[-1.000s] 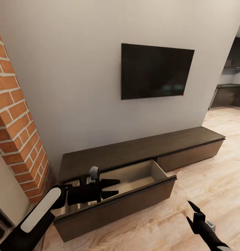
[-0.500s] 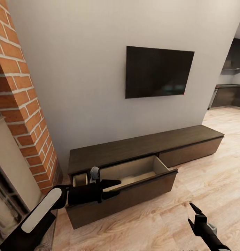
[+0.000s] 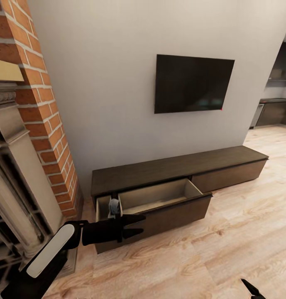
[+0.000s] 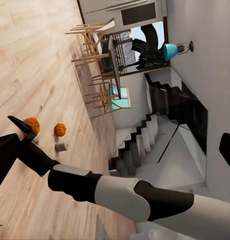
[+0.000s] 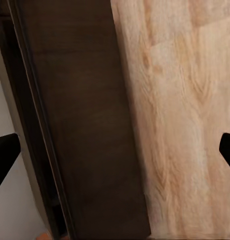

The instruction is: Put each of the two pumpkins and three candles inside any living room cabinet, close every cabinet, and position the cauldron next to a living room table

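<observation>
Open left gripper [image 3: 136, 225] hangs before the cabinet [image 3: 167, 169] drawer [image 3: 159, 198]

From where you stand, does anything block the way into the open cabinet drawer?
Nothing visible does. The drawer of the cabinet stands pulled out with its top open, and the floor before it is bare. The left hand hovers beside it.

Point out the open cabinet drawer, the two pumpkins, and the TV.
open drawer [image 3: 163, 202]: head view, pale inner floor.
pumpkin [image 4: 60, 129]: left wrist view, orange body, on the wood floor.
second pumpkin [image 4: 32, 124]: left wrist view, orange body beside a dark fingertip.
TV [image 3: 193, 83]: head view, screen centre.
</observation>
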You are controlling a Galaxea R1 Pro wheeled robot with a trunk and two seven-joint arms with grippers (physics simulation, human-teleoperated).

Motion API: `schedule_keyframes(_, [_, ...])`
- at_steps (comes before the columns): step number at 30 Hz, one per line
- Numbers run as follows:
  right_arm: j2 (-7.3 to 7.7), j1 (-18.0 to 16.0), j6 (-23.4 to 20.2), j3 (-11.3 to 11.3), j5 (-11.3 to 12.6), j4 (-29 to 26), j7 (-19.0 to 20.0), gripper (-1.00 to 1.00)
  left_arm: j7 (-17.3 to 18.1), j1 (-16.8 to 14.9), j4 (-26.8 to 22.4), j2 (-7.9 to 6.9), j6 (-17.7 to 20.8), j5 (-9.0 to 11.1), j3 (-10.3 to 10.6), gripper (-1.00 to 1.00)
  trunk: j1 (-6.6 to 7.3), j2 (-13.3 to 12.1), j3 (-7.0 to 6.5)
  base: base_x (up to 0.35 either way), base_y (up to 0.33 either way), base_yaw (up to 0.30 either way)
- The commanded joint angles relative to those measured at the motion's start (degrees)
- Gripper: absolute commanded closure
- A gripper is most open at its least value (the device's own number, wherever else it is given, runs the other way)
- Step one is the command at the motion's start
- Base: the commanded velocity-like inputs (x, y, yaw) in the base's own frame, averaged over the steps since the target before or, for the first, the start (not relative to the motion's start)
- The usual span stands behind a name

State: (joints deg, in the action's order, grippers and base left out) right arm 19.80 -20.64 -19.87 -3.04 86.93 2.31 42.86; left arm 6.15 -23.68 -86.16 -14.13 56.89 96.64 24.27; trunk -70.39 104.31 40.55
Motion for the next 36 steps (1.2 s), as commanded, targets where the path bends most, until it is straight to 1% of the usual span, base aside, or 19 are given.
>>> schedule_keyframes(1, [0.03,0.2,-0.5,-0.3,0.1,0.2,0.3,-1.00,0.6,-0.1,0.0,-0.05,0.0,-0.5,0.1,-1.00,0.02,0.0,0.10,-0.080,0.001,0.002])
schedule_keyframes(4, [0.03,2.0,0.3,-0.3,0.1,0.3,0.2,-1.00,0.5,-0.1,0.0,-0.07,0.0,-0.5,0.1,-1.00,0.02,0.0,0.17,-0.035,0.000,0.001])
schedule_keyframes(6, [0.05,2.4,2.3,-0.3,0.1,0.3,0.1,-1.00,0.5,-0.1,0.0,0.00,0.0,-0.5,0.1,-1.00,0.02,0.0,0.19,-0.048,0.004,-0.051])
schedule_keyframes(9, [0.00,2.6,8.3,-0.3,0.1,0.3,0.3,-1.00,0.5,-0.1,0.0,0.11,0.0,-0.5,0.1,-1.00,0.02,0.0,0.26,-0.157,0.072,-0.182])
schedule_keyframes(10, [-0.01,2.7,9.6,-0.3,0.2,0.3,0.3,-1.00,0.5,-0.1,0.0,0.12,0.0,-0.5,0.1,-1.00,0.02,0.0,0.29,-0.214,0.119,-0.225])
schedule_keyframes(13, [0.00,2.7,11.5,-0.3,0.3,0.3,0.2,-1.00,0.5,-0.1,0.0,0.09,0.0,-0.5,0.1,-1.00,0.02,0.0,0.42,-0.231,0.140,-0.231])
schedule_keyframes(17, [0.00,2.7,12.4,-0.3,0.3,0.3,0.2,-1.00,0.4,-0.1,0.0,0.13,0.0,-0.5,0.1,-1.00,0.02,0.0,0.62,-0.237,0.159,-0.230])
schedule_keyframes(27, [-0.01,2.7,13.0,-0.3,0.3,0.3,0.2,-1.00,0.4,-0.1,0.0,-0.03,0.0,-0.6,0.1,-1.00,0.02,0.0,1.13,-0.215,0.116,-0.225])
schedule_keyframes(33, [-0.01,2.7,13.0,-0.3,0.3,0.3,0.1,-1.00,0.4,-0.1,0.0,-0.19,0.0,-0.6,0.1,-1.00,0.02,0.0,1.38,-0.212,0.048,-0.221])
schedule_keyframes(36, [0.02,2.7,13.9,-0.3,0.3,0.3,0.2,-1.00,0.3,-0.1,0.0,-0.20,0.0,-0.6,0.1,-1.00,0.02,0.0,1.50,-0.212,0.006,-0.220])
